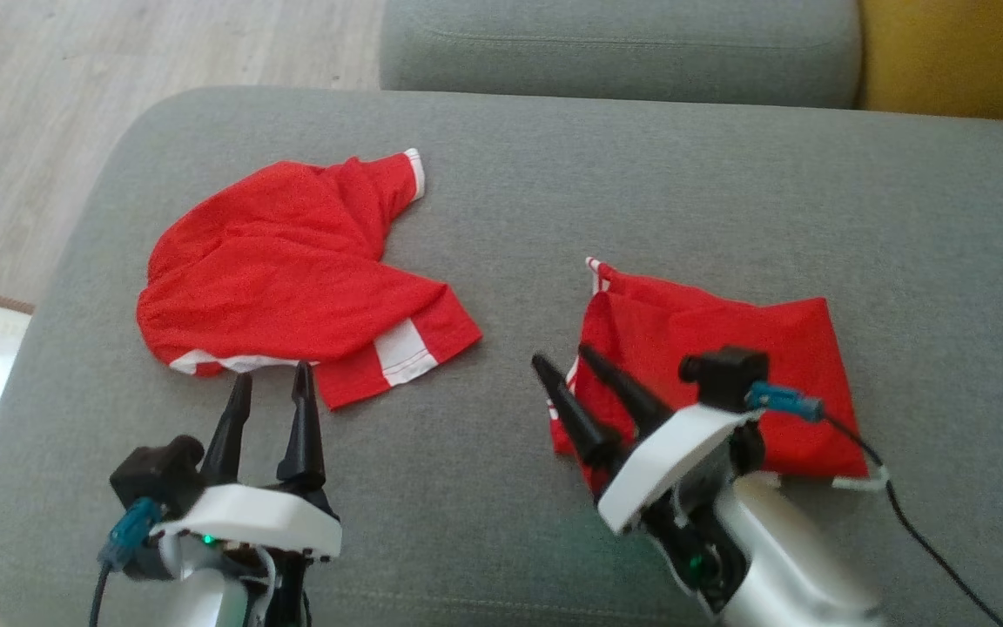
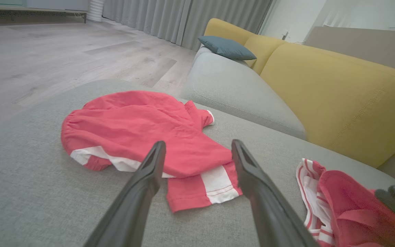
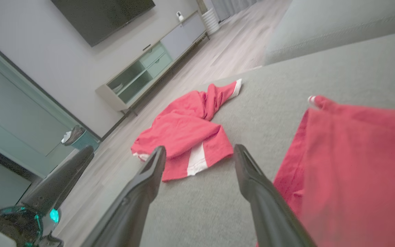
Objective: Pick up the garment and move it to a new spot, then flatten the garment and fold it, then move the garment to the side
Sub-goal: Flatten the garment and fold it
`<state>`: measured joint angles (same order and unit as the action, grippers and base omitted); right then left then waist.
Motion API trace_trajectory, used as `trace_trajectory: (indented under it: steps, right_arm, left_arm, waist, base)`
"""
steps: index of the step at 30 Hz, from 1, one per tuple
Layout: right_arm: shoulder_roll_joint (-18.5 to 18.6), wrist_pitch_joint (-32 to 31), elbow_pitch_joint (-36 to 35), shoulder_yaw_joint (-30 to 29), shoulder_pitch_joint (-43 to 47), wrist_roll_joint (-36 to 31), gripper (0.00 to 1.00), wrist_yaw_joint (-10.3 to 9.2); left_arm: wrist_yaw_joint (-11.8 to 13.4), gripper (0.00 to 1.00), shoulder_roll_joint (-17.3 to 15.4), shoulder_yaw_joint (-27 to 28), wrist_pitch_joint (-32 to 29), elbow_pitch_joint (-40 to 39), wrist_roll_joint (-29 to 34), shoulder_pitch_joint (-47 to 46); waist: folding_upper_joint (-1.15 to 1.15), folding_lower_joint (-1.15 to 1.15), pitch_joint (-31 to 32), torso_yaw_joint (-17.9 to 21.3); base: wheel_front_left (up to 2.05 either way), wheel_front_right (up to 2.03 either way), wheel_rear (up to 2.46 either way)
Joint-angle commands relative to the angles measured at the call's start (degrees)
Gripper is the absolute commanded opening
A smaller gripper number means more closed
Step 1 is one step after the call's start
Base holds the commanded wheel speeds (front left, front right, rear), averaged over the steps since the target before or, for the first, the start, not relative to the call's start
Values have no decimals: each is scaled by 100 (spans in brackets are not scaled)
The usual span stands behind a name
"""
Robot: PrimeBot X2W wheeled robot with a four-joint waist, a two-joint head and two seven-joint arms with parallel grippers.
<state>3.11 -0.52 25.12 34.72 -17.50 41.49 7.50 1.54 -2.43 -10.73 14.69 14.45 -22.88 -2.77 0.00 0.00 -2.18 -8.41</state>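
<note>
Your left gripper [image 1: 273,373], just beside the crumpled garment [image 1: 292,270], and right gripper [image 1: 561,353], farther to its right, gape empty; likely soft, limp cloth, so pinch its white-striped hem [image 1: 406,348].

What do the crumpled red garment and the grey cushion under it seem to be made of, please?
Crumpled red garment: thin matte cloth, perhaps cotton or polyester; it lies in soft wrinkles, with stitched white bands. Grey cushion: matte woven upholstery fabric, judging by its fine grain.
</note>
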Motion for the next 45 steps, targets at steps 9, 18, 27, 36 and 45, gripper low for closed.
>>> trace_trajectory:
  steps: [9, 18, 27, 36, 45]
  right_arm:
    - [-24, 435, -339, -1197, -598, -929, 100, -1]
    - [-21, 672, -1020, -2792, -105, -3060, 100, -1]
    - [-23, 1188, -1428, -3522, 678, -3439, 100, -1]
    - [-23, 1343, -1351, -3639, 841, -3373, 100, -1]
    - [-23, 1362, -1311, -3481, 727, -3476, 0, -1]
  left_arm:
    - [4, 100, -44, 233, 30, -408, -63, -370]
    - [-112, 100, -44, 293, 30, -877, -76, -453]
    - [-256, 100, -44, 382, 30, -1094, 378, -350]
    - [-280, 100, -44, 442, 30, -1161, 628, -213]
    - [-286, 100, -44, 304, 30, -1134, 601, -317]
  waist:
    - [0, 0, 27, 508]
    - [0, 0, -15, 889]
    - [0, 0, -63, 1128]
    - [0, 0, -105, 1137]
    - [0, 0, -324, 851]
  base:
    - [0, 0, 0]
    - [0, 0, 0]
    - [0, 0, 0]
    - [0, 0, 0]
    - [0, 0, 0]
